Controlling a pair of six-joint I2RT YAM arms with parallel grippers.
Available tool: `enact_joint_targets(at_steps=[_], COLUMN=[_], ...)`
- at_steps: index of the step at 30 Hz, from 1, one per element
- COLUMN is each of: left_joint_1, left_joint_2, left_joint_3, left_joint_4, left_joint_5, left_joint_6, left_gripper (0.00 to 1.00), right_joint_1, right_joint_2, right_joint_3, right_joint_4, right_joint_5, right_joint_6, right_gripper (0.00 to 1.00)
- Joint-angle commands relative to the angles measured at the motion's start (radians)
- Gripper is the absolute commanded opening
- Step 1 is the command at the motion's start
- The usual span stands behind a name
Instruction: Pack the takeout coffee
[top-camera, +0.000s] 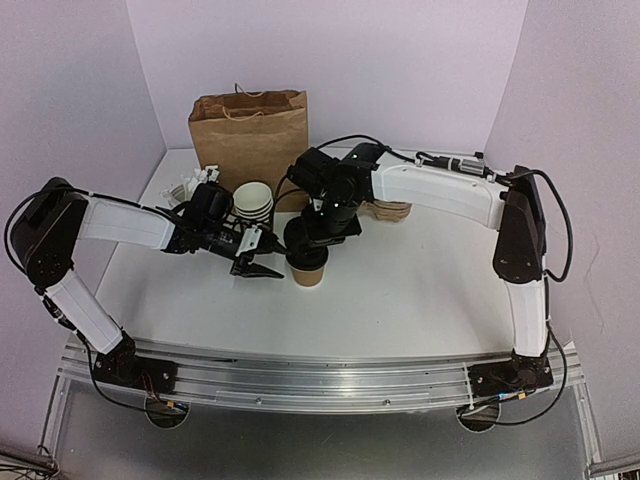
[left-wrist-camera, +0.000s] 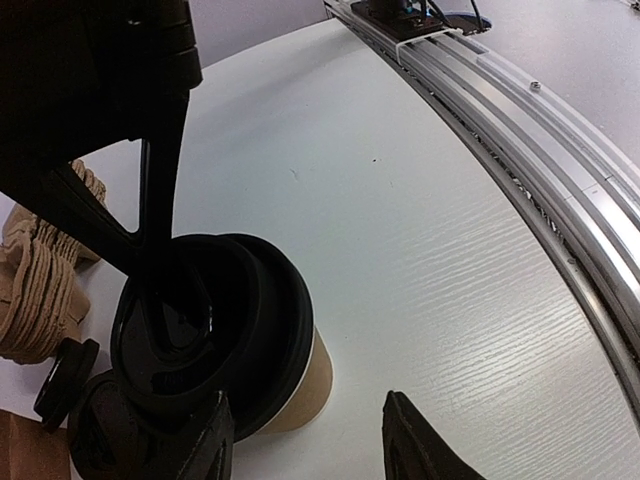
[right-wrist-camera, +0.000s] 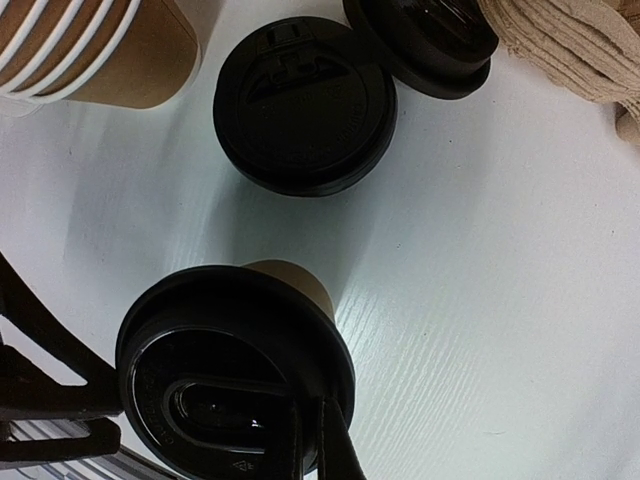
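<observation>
The takeout coffee, a small brown paper cup, stands upright mid-table in front of the brown paper bag. Its black lid sits on top. My right gripper is shut, and its fingertips rest on the lid near the rim; in the top view the right gripper hangs directly over the cup. My left gripper is open just left of the cup, low over the table. One finger is next to the lid's edge, and the other finger stands apart over bare table.
A stack of lidless brown cups stands behind the coffee. Two spare black lids and a pile of cardboard sleeves lie behind it. A white cup of straws stands back left. The metal rail runs along the near edge.
</observation>
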Motion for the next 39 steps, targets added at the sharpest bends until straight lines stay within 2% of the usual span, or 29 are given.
enact_joint_targets(at_steps=[1,11,15,19,29,35,39], left_joint_1=[-0.013,-0.012,-0.008,-0.007,-0.041,-0.073,-0.085], left_joint_2=[0.038,0.071,0.111,0.132,0.147,0.148,0.158], left_joint_3=[0.023,0.039,0.080,0.069,0.058,0.035,0.028], left_joint_4=[-0.028,-0.171,-0.300,-0.307,-0.367,-0.318,-0.313], left_joint_5=[-0.058,-0.048,-0.044,-0.037,-0.110,-0.172,-0.175], left_joint_6=[0.050,0.165,0.185,0.215,0.316,0.286,0.262], left_gripper=[0.47,0.31,0.27,0.21,0.15,0.15,0.16], right_joint_1=[0.010,0.010,0.012,0.013,0.023,0.025,0.027], right_joint_2=[0.026,0.036,0.036,0.031,0.019,-0.001,-0.020], right_joint_3=[-0.013,-0.033,-0.041,-0.069,-0.093,-0.140,-0.239], right_joint_4=[-0.016,-0.013,-0.013,-0.013,-0.013,-0.008,0.057], right_joint_5=[-0.039,-0.040,-0.040,-0.030,-0.009,0.005,-0.008], right_joint_6=[-0.003,0.014,0.026,0.051,0.099,0.112,0.137], right_gripper=[0.00,0.00,0.00,0.00,0.00,0.00,0.00])
